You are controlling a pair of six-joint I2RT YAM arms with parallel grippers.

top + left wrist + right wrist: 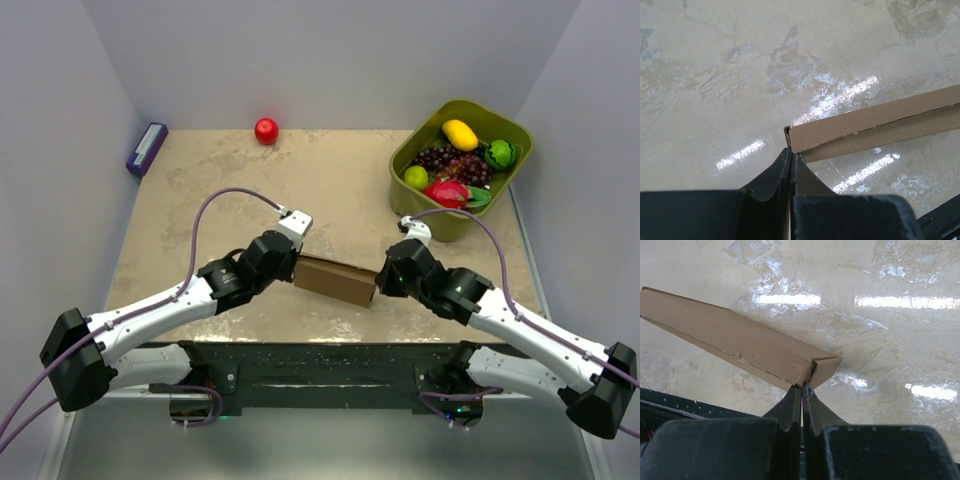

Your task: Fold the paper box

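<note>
paper box point(335, 280) ends pinched, left fingers point(774, 176), right fingers point(790, 409)

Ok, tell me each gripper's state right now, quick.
Left gripper: fingers closed, pinching one end of the paper box.
Right gripper: fingers closed, pinching the other end of the paper box.

Far end of the paper box point(880, 125) beyond the frame edge in both wrist views.
</note>
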